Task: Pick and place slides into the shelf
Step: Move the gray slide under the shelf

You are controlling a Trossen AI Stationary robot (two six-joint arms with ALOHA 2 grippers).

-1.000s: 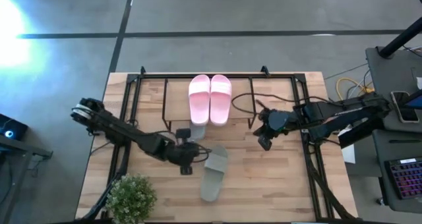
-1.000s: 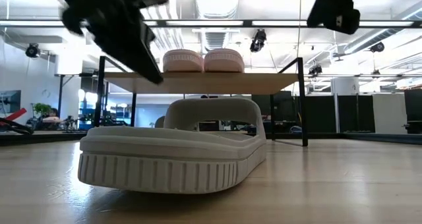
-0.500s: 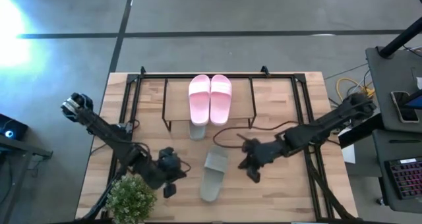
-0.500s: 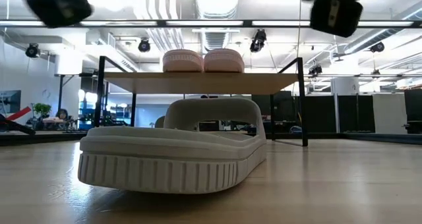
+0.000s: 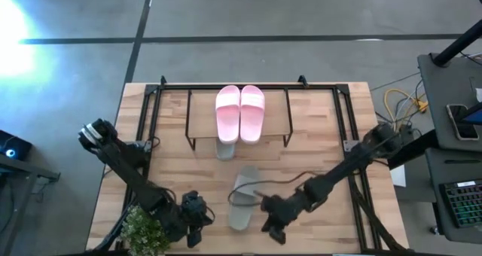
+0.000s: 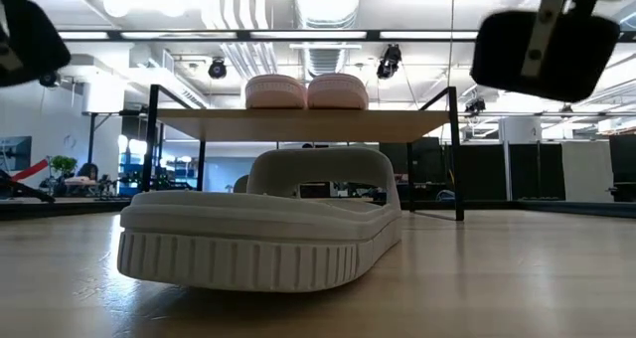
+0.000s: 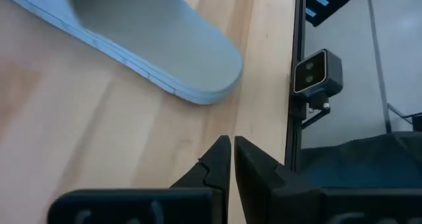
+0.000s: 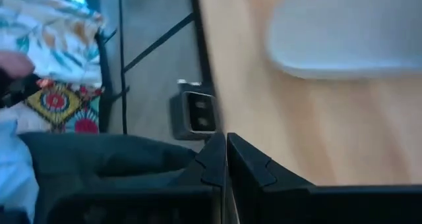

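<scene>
The pale pink pair (image 5: 240, 113) lies side by side on the shelf's wooden top board (image 5: 199, 117); it also shows in the low view (image 6: 306, 90). One grey-green slide (image 5: 224, 150) lies on the table under the board, with one end sticking out at its near side. The other grey-green slide (image 5: 242, 197) lies sole down on the table nearer the front and fills the low view (image 6: 258, 224). My left gripper (image 5: 194, 220) is shut and empty, left of this slide's near end (image 7: 232, 151). My right gripper (image 5: 273, 226) is shut and empty, right of that end (image 8: 225, 151).
A small green plant (image 5: 149, 227) stands at the near left corner, close to my left gripper. The large black tube frame (image 5: 158, 98) rings the table. A small camera (image 7: 316, 76) sits at the near edge. A person in patterned cloth (image 8: 46, 26) is beyond that edge.
My left gripper has gone from the shelf's near side toward the table's near edge and left, ending beside the plant. My right gripper has gone from right of the shelf toward the near edge and left, ending by the front slide's near end. The slides have stayed still.
</scene>
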